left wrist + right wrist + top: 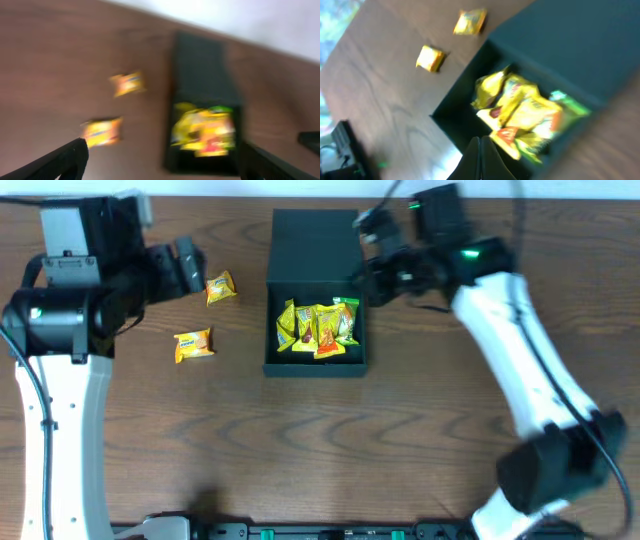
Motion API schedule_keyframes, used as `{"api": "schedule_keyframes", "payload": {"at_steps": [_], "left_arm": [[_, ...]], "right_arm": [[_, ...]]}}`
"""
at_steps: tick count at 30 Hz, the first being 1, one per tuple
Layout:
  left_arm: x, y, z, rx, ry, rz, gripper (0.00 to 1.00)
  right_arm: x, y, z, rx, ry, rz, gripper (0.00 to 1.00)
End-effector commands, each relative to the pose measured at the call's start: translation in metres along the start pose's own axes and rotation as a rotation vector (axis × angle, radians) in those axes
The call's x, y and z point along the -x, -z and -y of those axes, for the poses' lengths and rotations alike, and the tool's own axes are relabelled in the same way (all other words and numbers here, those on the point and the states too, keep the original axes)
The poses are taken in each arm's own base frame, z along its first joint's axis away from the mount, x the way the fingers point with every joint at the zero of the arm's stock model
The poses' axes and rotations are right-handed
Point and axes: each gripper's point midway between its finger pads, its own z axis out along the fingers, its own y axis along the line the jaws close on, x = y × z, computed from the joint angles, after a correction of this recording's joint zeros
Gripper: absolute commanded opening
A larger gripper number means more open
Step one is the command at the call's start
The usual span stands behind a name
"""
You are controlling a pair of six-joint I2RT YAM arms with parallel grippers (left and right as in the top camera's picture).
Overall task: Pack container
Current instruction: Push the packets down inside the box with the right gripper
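Observation:
The container point(315, 366) is a dark square box in the middle of the table, its flap lid point(314, 240) lying open toward the far side. Several yellow and orange candy packets point(318, 328) lie inside. Two loose candy packets lie left of it, one farther back point(220, 288) and one nearer point(194, 345). My left gripper point(190, 268) is open and empty, above the table just left of the far packet. My right gripper point(362, 280) is shut and empty at the box's right rim. In the right wrist view its closed fingers point(481, 150) hang over the box's edge, beside the packets point(520, 112).
The left wrist view is blurred; it shows its fingers spread wide point(160, 167), the box point(202, 65) and both loose packets point(127, 83) point(101, 131). The wooden table point(430, 410) runs on to the front. A dark rail point(300, 530) lies along the front edge.

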Motion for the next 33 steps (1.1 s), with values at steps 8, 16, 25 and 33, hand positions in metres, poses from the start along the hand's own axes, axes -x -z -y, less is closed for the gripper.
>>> {"api": "schedule_keyframes", "payload": {"at_steps": [8,16,25,33], "left_arm": [[-0.022,-0.002,-0.085,0.254,0.054,-0.098,0.96],[-0.023,-0.002,-0.087,0.256,0.043,-0.101,0.95],[-0.022,-0.002,-0.087,0.256,0.043,-0.098,0.95],[-0.022,-0.002,-0.087,0.256,0.043,-0.097,0.95]], "right_arm": [[-0.055,-0.116,-0.033,0.042,-0.055,-0.242,0.01],[-0.068,-0.143,-0.012,-0.103,-0.095,-0.273,0.01],[-0.065,-0.170,0.004,-0.141,-0.148,-0.233,0.01],[-0.065,-0.178,0.015,-0.185,-0.163,-0.217,0.01]]}}
